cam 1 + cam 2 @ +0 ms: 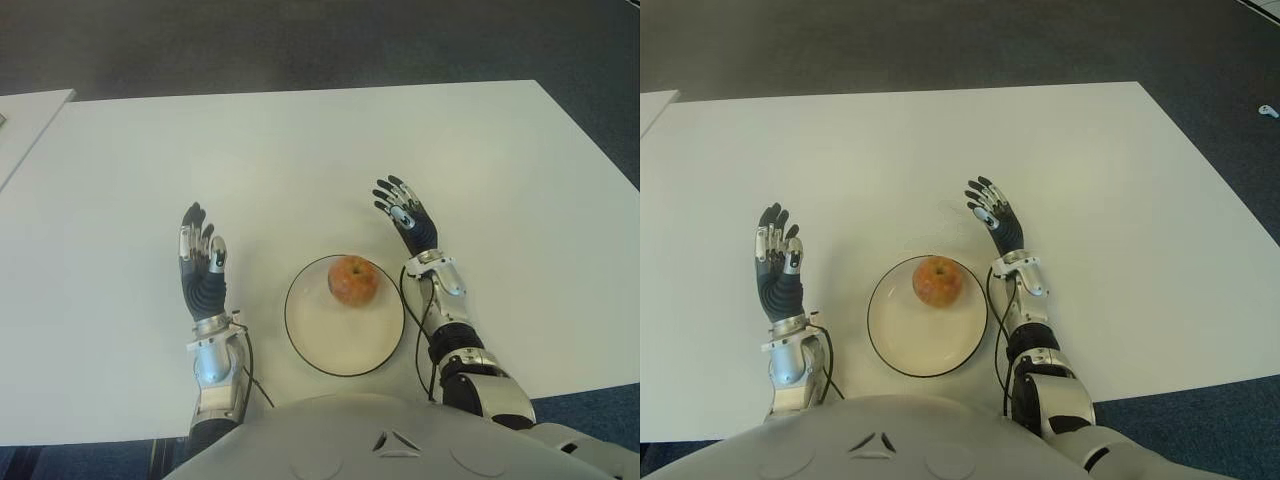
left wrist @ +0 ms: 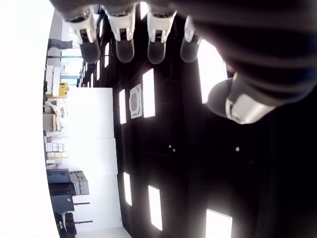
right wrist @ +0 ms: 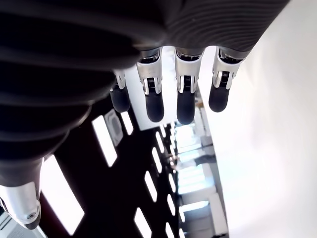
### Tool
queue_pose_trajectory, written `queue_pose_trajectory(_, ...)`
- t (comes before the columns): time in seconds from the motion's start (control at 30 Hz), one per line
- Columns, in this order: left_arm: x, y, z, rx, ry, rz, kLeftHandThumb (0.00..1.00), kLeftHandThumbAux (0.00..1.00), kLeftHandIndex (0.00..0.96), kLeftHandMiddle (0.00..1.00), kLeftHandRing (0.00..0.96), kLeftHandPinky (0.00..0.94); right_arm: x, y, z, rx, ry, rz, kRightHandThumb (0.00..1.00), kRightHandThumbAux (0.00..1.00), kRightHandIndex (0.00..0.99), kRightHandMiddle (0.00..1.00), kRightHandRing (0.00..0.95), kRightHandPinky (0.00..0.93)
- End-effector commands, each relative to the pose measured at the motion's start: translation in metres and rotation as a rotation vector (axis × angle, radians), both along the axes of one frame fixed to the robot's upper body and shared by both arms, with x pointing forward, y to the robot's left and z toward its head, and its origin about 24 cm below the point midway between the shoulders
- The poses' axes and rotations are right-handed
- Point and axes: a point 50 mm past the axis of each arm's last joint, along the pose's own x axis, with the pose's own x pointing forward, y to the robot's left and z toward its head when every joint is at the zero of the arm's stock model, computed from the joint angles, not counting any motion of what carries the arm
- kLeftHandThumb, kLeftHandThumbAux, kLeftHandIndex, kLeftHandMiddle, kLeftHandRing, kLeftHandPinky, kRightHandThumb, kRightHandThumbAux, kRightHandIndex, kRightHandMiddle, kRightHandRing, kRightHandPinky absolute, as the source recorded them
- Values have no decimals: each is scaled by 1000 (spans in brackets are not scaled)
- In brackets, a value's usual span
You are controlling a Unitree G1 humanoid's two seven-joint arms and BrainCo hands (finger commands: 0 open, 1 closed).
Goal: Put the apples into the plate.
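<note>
- A single apple (image 1: 352, 279), round, red-orange mottled with yellow, sits in the upper part of the plate (image 1: 318, 341), low centre of the frame.
- The plate is white, round, dark-rimmed, on the white table (image 1: 300, 160).
- Right hand (image 1: 407, 220), just right of the plate: fingers extended, empty.
- Left hand (image 1: 201, 265), to the plate's left: fingers extended, empty.

The humanoid's black ribbed rubber-palmed left hand (image 1: 203, 268) and matching right hand (image 1: 408, 222) carry silver-banded finger joints with dark rounded tips; brushed silver wrist cuffs (image 1: 213, 345) show small screws; thin black cables (image 1: 424, 320) loop beside each forearm; a smooth grey torso shell (image 1: 350, 440) bears triangular markings.
</note>
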Motion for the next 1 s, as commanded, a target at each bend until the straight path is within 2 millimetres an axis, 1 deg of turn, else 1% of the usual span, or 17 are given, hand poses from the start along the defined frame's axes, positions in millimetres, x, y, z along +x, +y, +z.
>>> queue_pose_trajectory(0.03, -33, -10, -31, -52, 192, 33, 57, 442, 21, 0, 0, 0, -12, -3, -9, 17, 48, -31, 328, 579, 94, 145, 121, 122)
queue_pose_trajectory(0.1, -35, -10, -32, -63, 201, 37, 59, 438, 24, 0, 0, 0, -13, -3, -10, 12, 54, -39, 315, 579, 79, 122, 96, 87)
queue_pose_trajectory(0.17, -37, -11, -32, -69, 204, 39, 62, 437, 29, 0, 0, 0, -15, -3, -10, 8, 58, -44, 289, 577, 53, 79, 50, 35)
queue_pose_trajectory(0.3, -41, -11, -33, -79, 214, 45, 63, 447, 30, 0, 0, 0, -20, -3, -12, -2, 81, -66, 258, 575, 19, 23, 11, 7)
queue_pose_trajectory(0.6, -45, -9, -34, -88, 247, 55, 60, 462, 20, 0, 0, 0, -25, -1, -12, -24, 98, -90, 241, 586, 0, 0, 0, 0)
queue_pose_trajectory(0.77, -46, -7, -35, -73, 275, 50, 60, 469, 7, 0, 0, 0, -26, 2, -12, -7, 104, -100, 249, 602, 0, 0, 0, 0)
queue_pose_trajectory(1.0, -46, -4, -35, -44, 289, 42, 54, 472, 0, 0, 0, 0, -28, 5, -11, -5, 102, -110, 266, 599, 0, 0, 0, 0)
